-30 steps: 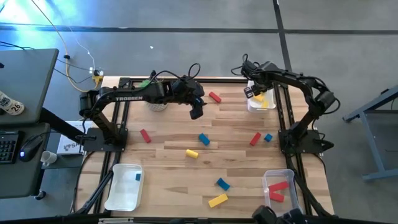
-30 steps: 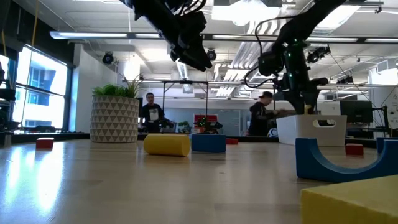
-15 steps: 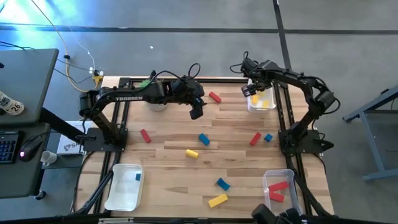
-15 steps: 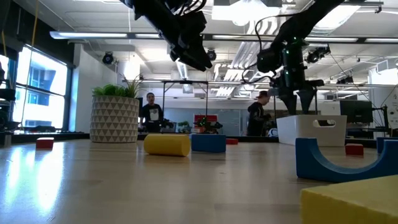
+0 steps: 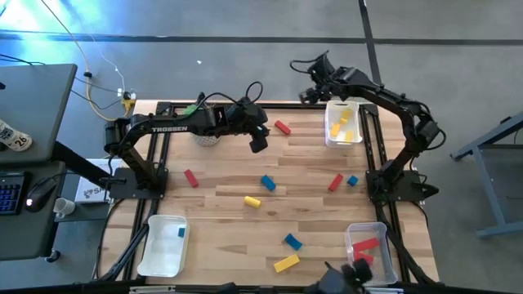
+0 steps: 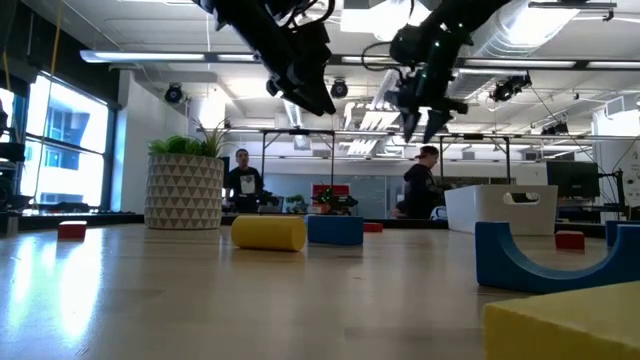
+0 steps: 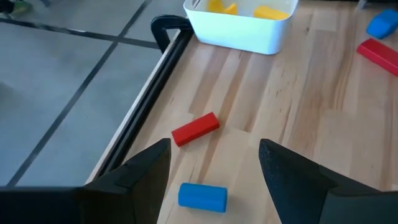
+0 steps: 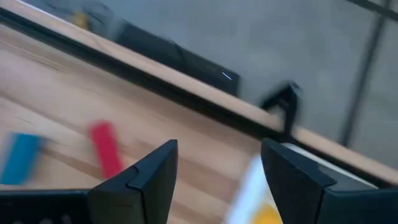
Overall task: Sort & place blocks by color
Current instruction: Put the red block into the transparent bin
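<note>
Wood table [image 5: 221,220]: blocks [image 5: 268,183] scattered mid-table; yellows in far-right tray [image 5: 342,128], reds in near-right tray [image 5: 367,245], blue in near-left tray [image 5: 163,245]. Left gripper [image 5: 258,142] wide, empty, above the table's far middle. Right gripper [image 5: 311,86] wide, empty, raised beside far-right tray.

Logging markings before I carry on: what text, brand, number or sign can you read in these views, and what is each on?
"TROSSEN": white letters along the left arm's dark link, high view.
A white tag on the desk at the picture's left edge carries a number, too small to read.
Nothing readable on the blocks or trays.
</note>
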